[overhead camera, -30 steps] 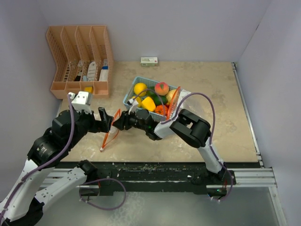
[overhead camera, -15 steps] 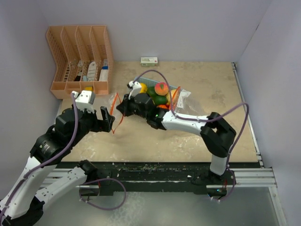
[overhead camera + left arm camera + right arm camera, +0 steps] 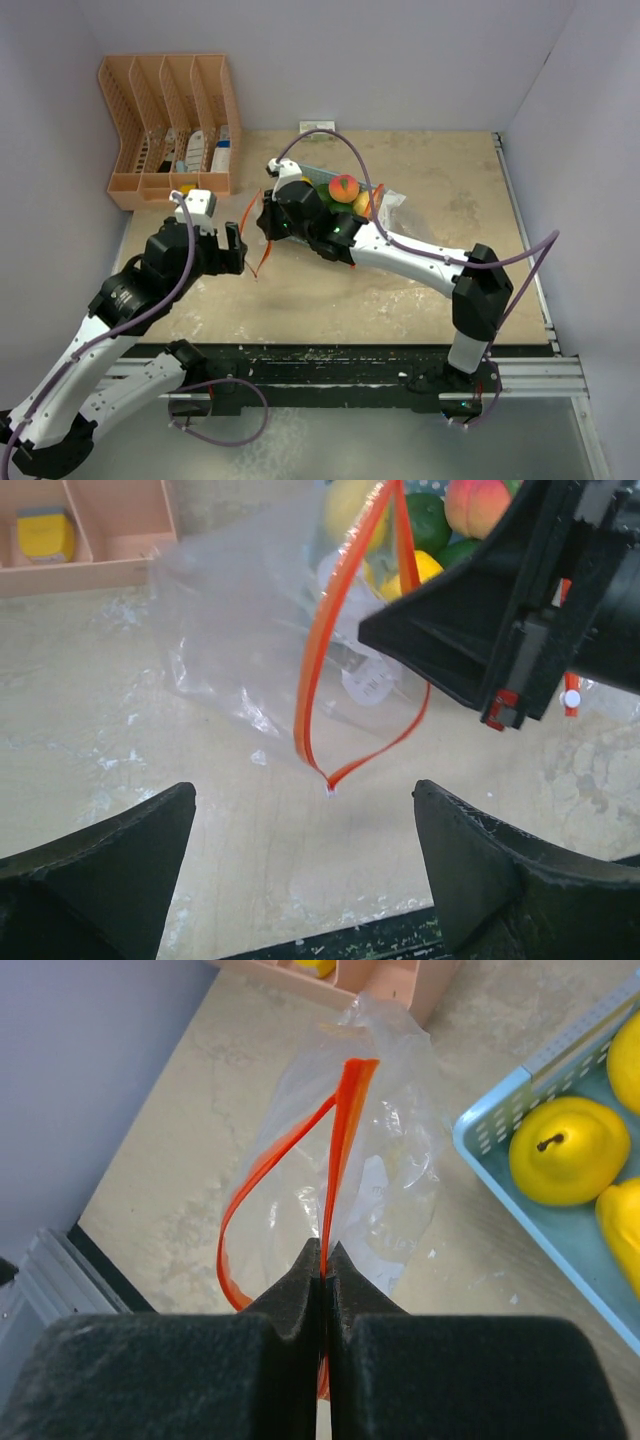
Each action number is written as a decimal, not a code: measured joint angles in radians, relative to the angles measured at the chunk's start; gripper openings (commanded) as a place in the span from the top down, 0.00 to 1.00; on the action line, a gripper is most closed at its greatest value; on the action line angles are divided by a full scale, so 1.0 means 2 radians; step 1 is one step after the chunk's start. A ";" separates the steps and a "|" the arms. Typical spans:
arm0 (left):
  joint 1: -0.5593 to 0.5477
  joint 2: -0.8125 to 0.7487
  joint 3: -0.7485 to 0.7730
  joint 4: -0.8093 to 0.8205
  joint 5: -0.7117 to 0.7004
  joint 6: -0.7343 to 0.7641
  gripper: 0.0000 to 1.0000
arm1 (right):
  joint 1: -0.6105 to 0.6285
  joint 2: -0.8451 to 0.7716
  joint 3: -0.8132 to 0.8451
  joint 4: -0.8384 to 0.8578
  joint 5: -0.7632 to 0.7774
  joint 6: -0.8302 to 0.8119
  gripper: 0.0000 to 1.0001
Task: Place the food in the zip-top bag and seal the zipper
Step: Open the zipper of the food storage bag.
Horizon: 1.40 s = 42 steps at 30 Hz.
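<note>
Right pincer (image 3: 322, 1256) is squeezing its pads together on the orange zipper strip (image 3: 340, 1130) of the clear zip-top bag (image 3: 395, 1175), dangling it just left of the light-blue basket (image 3: 490, 1112) with the mouth gaping open in a loop. Left pincer (image 3: 303, 792) is sitting spread wide, gripping nothing, facing the bag's low corner from the side away from the basket. Food (image 3: 344, 187) is sitting in the basket: yellow pear (image 3: 565, 1150), peach (image 3: 475, 502), some green bits. Basket's resting on the tabletop (image 3: 400, 300).
</note>
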 measured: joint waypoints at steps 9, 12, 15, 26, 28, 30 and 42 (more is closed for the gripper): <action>0.000 -0.018 -0.052 0.069 -0.029 0.000 0.13 | 0.003 -0.039 0.000 -0.037 -0.006 0.001 1.00; 0.000 -0.011 -0.062 0.088 -0.029 0.000 0.15 | 0.003 -0.049 0.000 -0.039 -0.010 0.003 1.00; 0.000 -0.002 -0.066 0.107 -0.029 -0.001 0.17 | 0.004 -0.055 0.000 -0.049 -0.016 0.005 1.00; 0.000 0.014 -0.096 0.155 -0.028 -0.014 0.37 | 0.009 -0.058 0.008 -0.073 -0.036 0.016 1.00; 0.000 0.017 -0.106 0.156 -0.028 -0.016 0.42 | 0.009 -0.064 0.009 -0.078 -0.040 0.017 1.00; 0.000 0.018 -0.114 0.158 -0.028 -0.019 0.48 | 0.010 -0.070 0.009 -0.083 -0.044 0.020 1.00; 0.000 0.036 -0.064 0.063 -0.100 -0.022 1.00 | 0.010 -0.115 0.008 -0.144 -0.020 0.017 1.00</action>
